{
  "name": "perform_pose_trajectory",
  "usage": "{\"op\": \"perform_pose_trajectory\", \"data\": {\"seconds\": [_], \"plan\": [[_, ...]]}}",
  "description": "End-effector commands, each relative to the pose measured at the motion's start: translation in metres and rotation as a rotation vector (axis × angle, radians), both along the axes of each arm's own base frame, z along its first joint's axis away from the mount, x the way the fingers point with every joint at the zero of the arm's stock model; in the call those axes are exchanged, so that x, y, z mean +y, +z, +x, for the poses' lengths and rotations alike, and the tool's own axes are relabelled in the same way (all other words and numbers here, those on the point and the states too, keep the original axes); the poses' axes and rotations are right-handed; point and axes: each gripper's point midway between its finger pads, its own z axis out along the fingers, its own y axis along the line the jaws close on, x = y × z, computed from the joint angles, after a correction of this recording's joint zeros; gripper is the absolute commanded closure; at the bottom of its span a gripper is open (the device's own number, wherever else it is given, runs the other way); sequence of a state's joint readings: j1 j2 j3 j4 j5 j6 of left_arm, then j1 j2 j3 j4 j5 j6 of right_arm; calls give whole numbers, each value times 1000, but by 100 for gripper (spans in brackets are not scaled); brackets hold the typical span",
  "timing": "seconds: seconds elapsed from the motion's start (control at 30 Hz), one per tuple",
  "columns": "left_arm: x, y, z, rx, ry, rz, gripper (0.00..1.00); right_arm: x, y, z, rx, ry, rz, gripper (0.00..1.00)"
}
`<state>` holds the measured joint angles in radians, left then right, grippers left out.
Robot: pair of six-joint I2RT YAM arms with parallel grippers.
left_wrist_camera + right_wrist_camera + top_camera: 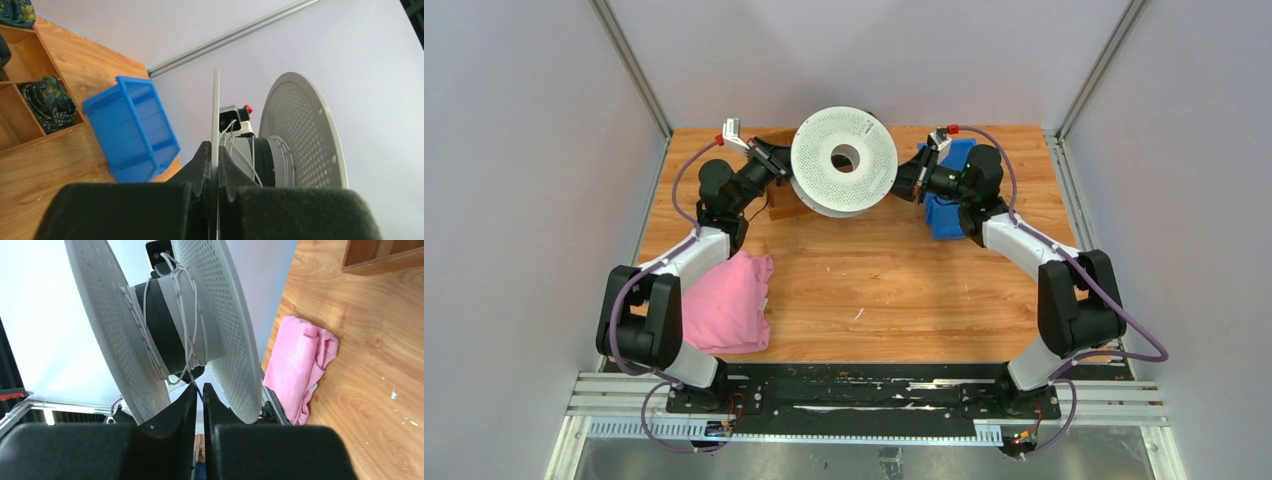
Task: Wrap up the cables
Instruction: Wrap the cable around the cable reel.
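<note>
A white perforated spool (pixel 844 160) is held up over the far middle of the table. My left gripper (pixel 782 160) is shut on the thin edge of one spool flange (pixel 216 110), its jaws clamped on both sides of it (pixel 215 148). The thin white-grey cable (pixel 186 315) is wound in several loose turns round the spool's grey and black hub; it also shows in the left wrist view (pixel 241 156). My right gripper (pixel 908 176) is at the spool's right side, between the two flanges (pixel 199 388). It is slightly open at a strand of the cable that runs down from the hub.
A blue bin (pixel 946 205) stands behind the right gripper and also shows in the left wrist view (pixel 132 127). A pink cloth (pixel 729 300) lies at the near left. A wooden compartment box (pixel 30 100) with dark coiled bundles (pixel 47 100) stands at the far middle.
</note>
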<state>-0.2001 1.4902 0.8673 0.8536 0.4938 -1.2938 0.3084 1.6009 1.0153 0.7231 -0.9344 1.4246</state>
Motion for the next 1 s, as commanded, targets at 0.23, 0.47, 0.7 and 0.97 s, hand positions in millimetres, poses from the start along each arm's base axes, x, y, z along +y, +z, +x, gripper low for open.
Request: {"op": "perform_pose_trajectory", "data": {"seconds": [0.23,0.47,0.7,0.97], "plan": [[4,29,-3,-69,-9,-53,100,-12,-14,5,-38,-33,-76,84],[4,29,-3,-53,-12,-67,100,-11,-9,6,-89,-23,-101,91],[5,24,0,-9,-15,-98,100,-9,-2,3,-148,14,-129,94],[9,29,0,10,-16,-142,100,-4,-1,-12,-259,101,-166,83]]}}
